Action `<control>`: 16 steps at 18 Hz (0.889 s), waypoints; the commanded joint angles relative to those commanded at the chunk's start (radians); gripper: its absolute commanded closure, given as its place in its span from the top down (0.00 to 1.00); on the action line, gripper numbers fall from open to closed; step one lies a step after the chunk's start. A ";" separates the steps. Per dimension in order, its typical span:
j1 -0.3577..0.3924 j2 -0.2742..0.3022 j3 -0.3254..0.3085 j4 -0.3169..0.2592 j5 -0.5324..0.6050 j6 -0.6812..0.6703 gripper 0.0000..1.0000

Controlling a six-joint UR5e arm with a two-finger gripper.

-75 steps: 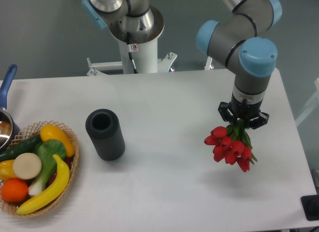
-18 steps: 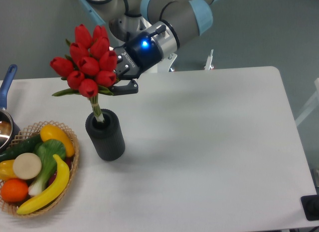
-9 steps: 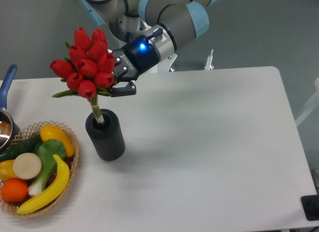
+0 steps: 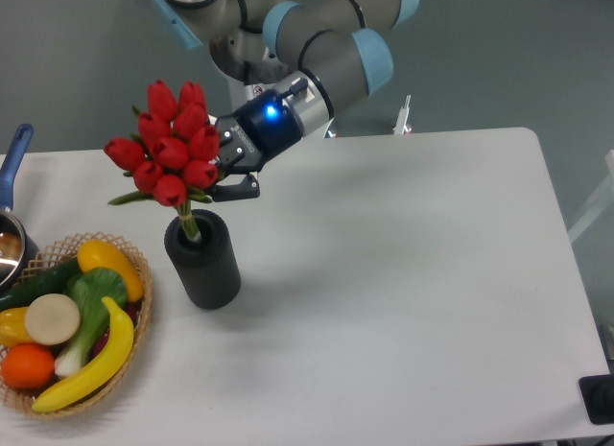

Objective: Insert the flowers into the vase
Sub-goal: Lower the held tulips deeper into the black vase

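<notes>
Nine-odd flowers [image 4: 171, 154] hide tool [image 4: 223, 163]; grip unclear, stems apparently inside vase [image 4: 202, 258].

The flowers [image 4: 171, 149], a tight bunch of red tulip buds with green leaves, are standing with their pale green stems reaching down into the mouth of the vase [image 4: 202, 259]; the red heads are sitting well above the rim, leaning slightly left; the vase, a dark ribbed cylinder, is standing upright on the white bench [image 4: 403, 273], left of centre.
</notes>
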 joint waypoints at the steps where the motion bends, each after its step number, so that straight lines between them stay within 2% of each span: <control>1: -0.002 -0.012 0.000 0.000 0.000 0.008 0.15; 6: -0.006 -0.061 0.000 0.000 0.002 0.018 0.16; 13: -0.006 -0.072 -0.023 -0.002 0.032 0.037 0.24; 16: -0.008 -0.069 -0.031 -0.002 0.109 0.038 0.36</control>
